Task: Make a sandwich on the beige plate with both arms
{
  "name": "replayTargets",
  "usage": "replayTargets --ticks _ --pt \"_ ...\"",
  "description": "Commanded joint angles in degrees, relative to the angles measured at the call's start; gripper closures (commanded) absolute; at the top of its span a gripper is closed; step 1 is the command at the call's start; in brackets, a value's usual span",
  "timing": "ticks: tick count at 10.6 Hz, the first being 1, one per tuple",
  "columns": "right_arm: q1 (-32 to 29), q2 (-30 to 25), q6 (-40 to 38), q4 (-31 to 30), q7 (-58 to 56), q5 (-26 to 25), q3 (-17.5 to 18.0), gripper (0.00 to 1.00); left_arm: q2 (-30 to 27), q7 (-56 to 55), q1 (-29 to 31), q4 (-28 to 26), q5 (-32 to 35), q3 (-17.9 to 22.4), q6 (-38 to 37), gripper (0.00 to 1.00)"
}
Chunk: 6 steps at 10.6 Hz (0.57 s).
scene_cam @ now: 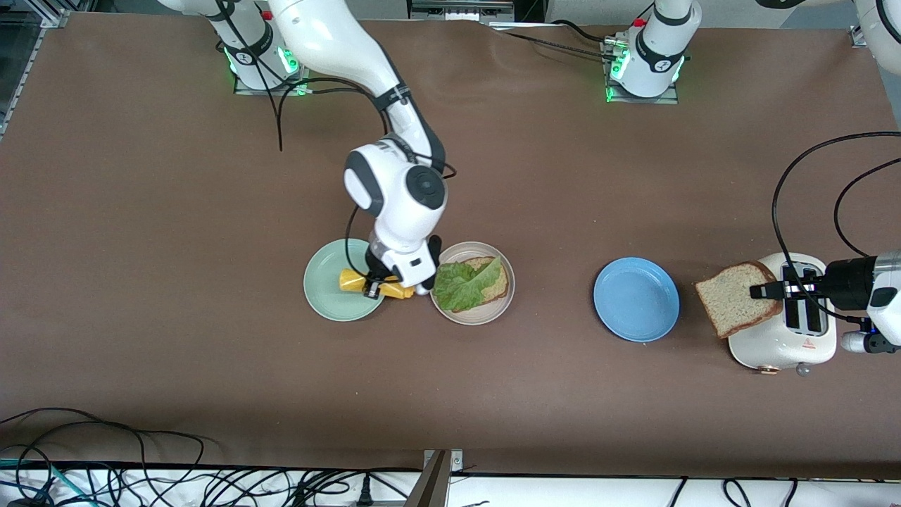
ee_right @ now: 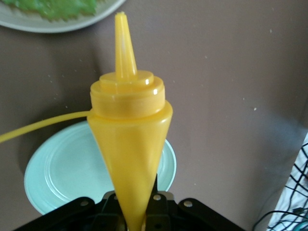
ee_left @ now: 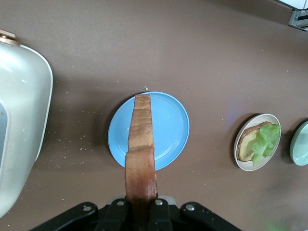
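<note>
Brown cloth is covering the table (scene_cam: 176, 232). On it the round pale beige plate (scene_cam: 487, 315) is carrying one toasted bread slice (scene_cam: 495, 277), mostly hidden under a ruffled green lettuce leaf (scene_cam: 464, 284). The right gripper (scene_cam: 380, 285), partly hidden by its own wrist, is pinching a yellow squeeze bottle (ee_right: 129, 139) over the mint-green plate (scene_cam: 325, 282). The left gripper (scene_cam: 761, 291) is pinching a second brown bread slice (scene_cam: 732, 299) over the white toaster (scene_cam: 774, 345), beside the round blue plate (scene_cam: 635, 299).

Lettuce (scene_cam: 464, 283) on bread (scene_cam: 490, 276) on beige plate (scene_cam: 473, 315)
</note>
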Motion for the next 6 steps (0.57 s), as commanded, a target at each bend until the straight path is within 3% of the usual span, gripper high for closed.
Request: replayTargets --ticks 1,4,6 --pt "2.22 2.56 -2.00 2.75 0.28 -4.81 -1.60 1.00 -0.27 -0.23 0.06 0.40 -1.13 0.18 -0.86 1.00" --pt "2.58 2.13 -2.62 2.75 0.28 -5.09 -1.52 1.00 -0.27 -0.23 0.06 0.40 -1.13 0.27 -0.86 1.00" --pt "-0.03 0.03 -1.92 3.53 1.15 -0.99 -1.69 1.00 -0.27 -0.23 0.06 0.40 -1.13 0.18 -0.95 1.00"
